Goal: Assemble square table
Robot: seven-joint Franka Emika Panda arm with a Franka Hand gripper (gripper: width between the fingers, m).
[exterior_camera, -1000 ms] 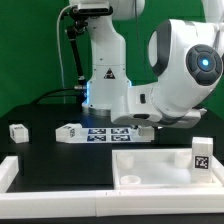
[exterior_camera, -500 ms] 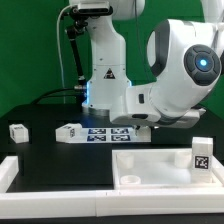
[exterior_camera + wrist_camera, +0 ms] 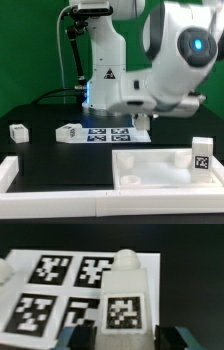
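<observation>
Black tabletop (image 3: 45,150), green backdrop, and the gripper (image 3: 125,336) is pinching a white leg (image 3: 125,286) between its fingers (image 3: 78,336), tagged face toward the wrist camera, right over the marker board (image 3: 72,287); whether leg and board touch, can't tell. Just in front lies the square slab (image 3: 165,168), rim up, with a second leg (image 3: 201,157) upright at its end on the exterior view's right. A third leg (image 3: 68,132) lies beside the board, a fourth leg (image 3: 17,131) sits farther toward the exterior view's left, and a white border bar (image 3: 50,205) runs along the front.

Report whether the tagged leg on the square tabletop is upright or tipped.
Upright: the leg stands on end at the tabletop's corner, exterior view's right, its tag facing the camera.
</observation>
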